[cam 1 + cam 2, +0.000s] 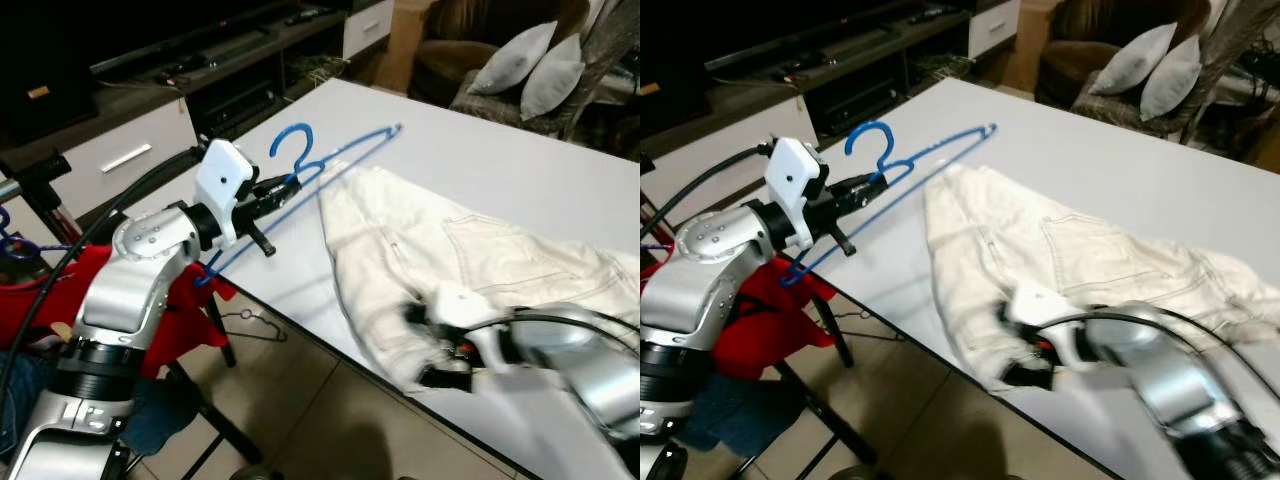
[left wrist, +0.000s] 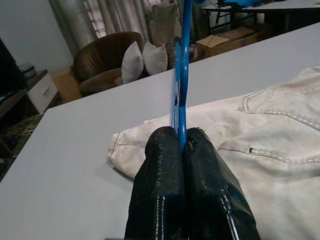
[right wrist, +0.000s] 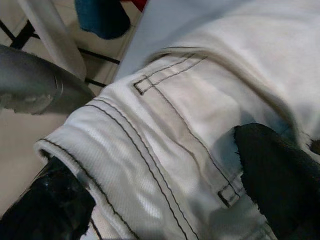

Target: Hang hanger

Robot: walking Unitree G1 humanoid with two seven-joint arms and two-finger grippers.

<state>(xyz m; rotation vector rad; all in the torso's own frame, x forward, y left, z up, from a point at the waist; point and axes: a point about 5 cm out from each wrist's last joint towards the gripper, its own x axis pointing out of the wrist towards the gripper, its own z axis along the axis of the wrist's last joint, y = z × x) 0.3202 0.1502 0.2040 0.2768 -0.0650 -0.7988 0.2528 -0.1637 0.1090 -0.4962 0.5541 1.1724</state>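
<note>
**A:** Nearest your head camera is the right gripper point(image 1: 1025, 350), blurred, down at the near edge of the white table point(image 1: 500, 160). Its two black fingers point(image 3: 280, 175) stand apart with the waistband of the white trousers point(image 1: 460, 270) between them. You can't tell yet whether they've bitten down on the cloth.

**B:** And the hanger?

**A:** The blue hanger point(image 1: 330, 165) sits in your left gripper point(image 1: 285, 188), fingers pressed together on the wire just below the hook. It's lifted off the table at the far-left corner, its long bar slanting down toward the red cloth point(image 1: 175, 310) on the rack beside the table.

**B:** So how far along are you?

**A:** Early, I'd judge. You have the hanger firmly in hand, but the trousers lie spread flat on the table, not threaded onto it. Neither hangs anywhere yet. The garment looks to need loading first, then the hook placed on a rail.
</note>
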